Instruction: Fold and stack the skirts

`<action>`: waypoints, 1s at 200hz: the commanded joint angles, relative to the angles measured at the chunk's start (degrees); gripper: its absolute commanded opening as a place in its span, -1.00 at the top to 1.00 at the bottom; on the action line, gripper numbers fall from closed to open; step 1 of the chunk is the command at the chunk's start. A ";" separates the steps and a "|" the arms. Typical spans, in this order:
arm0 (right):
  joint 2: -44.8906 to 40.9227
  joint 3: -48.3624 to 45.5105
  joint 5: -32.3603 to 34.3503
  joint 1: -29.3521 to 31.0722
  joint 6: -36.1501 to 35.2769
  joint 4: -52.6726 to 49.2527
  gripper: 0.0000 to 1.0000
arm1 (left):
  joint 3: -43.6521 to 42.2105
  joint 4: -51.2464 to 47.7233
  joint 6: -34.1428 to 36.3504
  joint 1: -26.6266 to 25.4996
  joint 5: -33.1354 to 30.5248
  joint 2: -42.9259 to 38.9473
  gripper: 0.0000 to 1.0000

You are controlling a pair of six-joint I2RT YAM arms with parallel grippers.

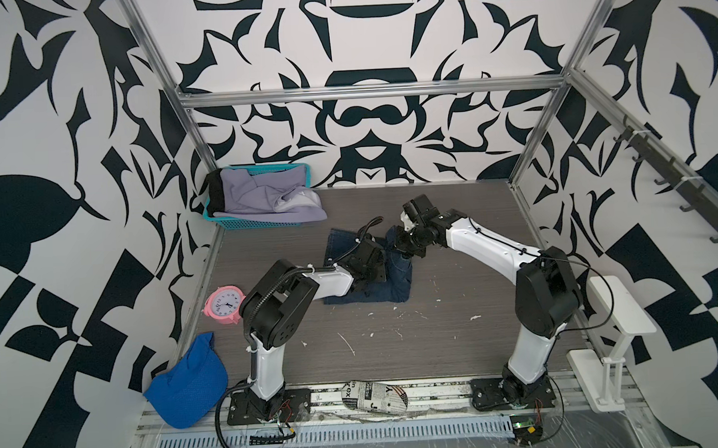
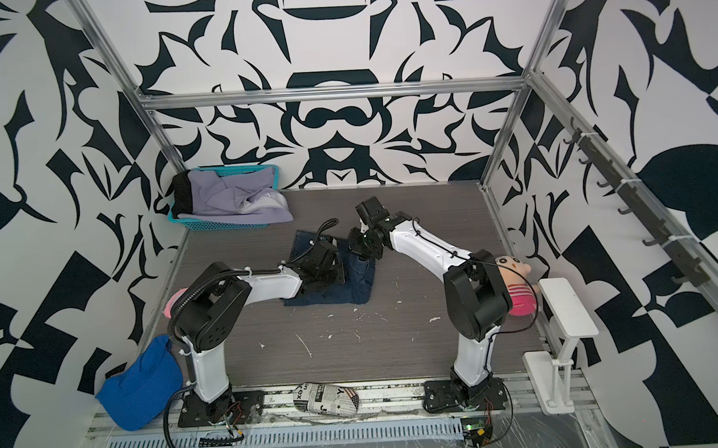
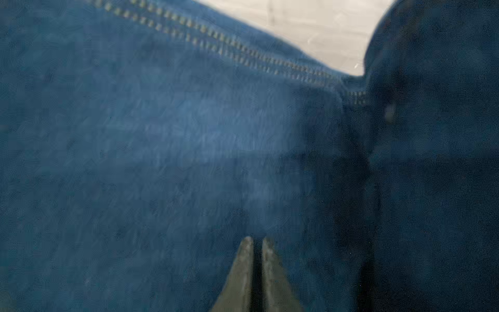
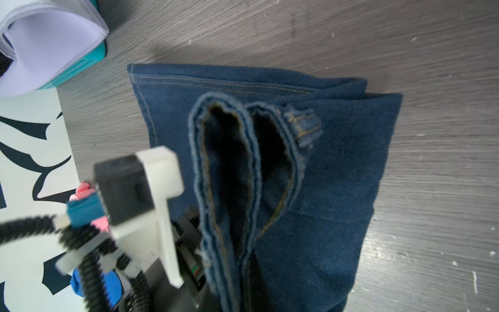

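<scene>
Mid-table in both top views, the denim skirt point(image 1: 387, 289) lies half-folded, my right pincer point(image 1: 403, 252) clamped on its lifted edge. Left wrist: my left pincer point(image 3: 258, 243), nearly together, pins it. Right wrist: that edge stands raised; next, carry it across.

1. You're seeing the denim skirt point(image 1: 377, 293) lying centre on the table point(image 1: 437, 346).
2. Basket point(image 1: 257, 226) is sitting far-left, a lavender garment point(image 1: 264, 196) spilling over its front.
3. Clock point(image 1: 224, 305) and mesh cloth point(image 1: 189, 386) are sitting left, cloth nearer the front.
4. Newspaper-print bundle point(image 1: 375, 395) is lying front, between the arm bases.
</scene>
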 commanded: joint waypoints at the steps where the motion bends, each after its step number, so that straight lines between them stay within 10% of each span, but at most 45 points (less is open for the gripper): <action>1: -1.61 3.71 1.26 -0.31 -0.03 1.93 1.00 | -2.54 -7.53 -0.82 0.12 -2.56 -8.17 0.68; 68: -1.70 5.64 3.14 -0.27 -1.33 -0.52 1.00 | -10.30 -10.85 -0.24 10.62 -0.60 -15.92 0.66; 200: 6.56 22.23 10.32 6.91 -6.15 -12.26 1.00 | -11.62 -2.50 -1.06 9.14 1.83 -5.93 0.77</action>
